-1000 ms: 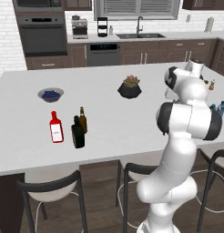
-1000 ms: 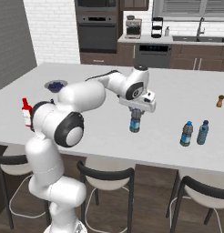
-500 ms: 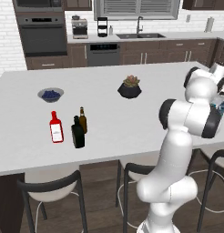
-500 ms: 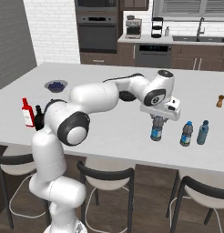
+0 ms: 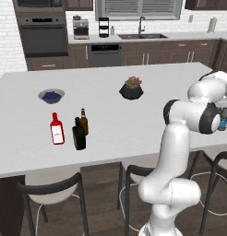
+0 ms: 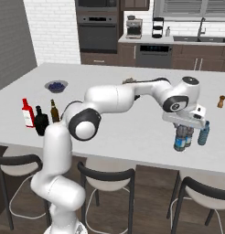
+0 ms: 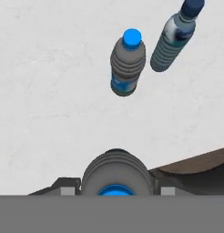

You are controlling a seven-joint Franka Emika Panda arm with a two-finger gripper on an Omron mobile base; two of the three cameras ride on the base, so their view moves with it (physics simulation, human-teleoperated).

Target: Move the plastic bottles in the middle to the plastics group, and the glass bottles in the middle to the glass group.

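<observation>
Nearest the camera, the tool [image 6: 183, 129] is clamped around a clear ribbed water bottle [image 7: 116, 175] — blue cap, blue label band, no lettering legible. It hangs near the counter's [image 6: 132, 132] front edge, just beside two standing bottles of the same kind [image 7: 127, 63] [image 7: 175, 34]. Farther left — well apart — the squat black glass bottle [image 5: 79, 135] stands by the red bottle [image 5: 56, 130] with a white label, unreadable, and the slim brown bottle [image 5: 83, 121]. Beyond them lies a bowl of berries [image 5: 51, 96].
</observation>
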